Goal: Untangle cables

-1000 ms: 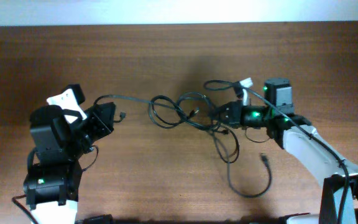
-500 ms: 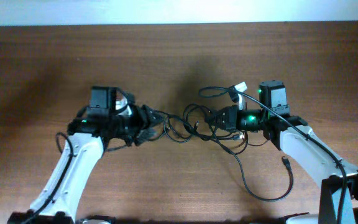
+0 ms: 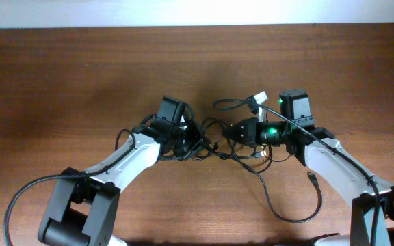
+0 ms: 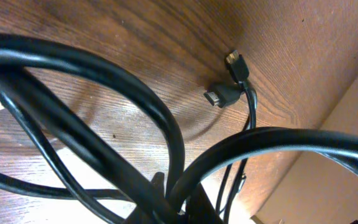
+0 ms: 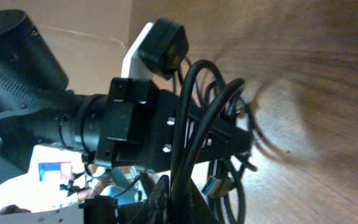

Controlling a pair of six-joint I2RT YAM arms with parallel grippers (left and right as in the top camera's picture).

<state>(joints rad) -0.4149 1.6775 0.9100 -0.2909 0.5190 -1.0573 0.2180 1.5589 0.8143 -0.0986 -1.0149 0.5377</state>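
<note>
Overhead: cables [image 3: 214, 139] bunched between left hand [image 3: 194, 142] and right hand [image 3: 232, 131], both clamped on them.

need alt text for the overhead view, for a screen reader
The left gripper and right gripper meet mid-table, both buried in a knot of thin black cables. One cable end trails off in a loose loop on the robot's right, across the brown wooden table.

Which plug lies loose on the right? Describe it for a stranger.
Find the right arm over the wooden table. Beside its forearm, one black cable sweeps out in a wide loop, and the plug is its free tip. Unlike the central tangle, it lies alone.
</note>
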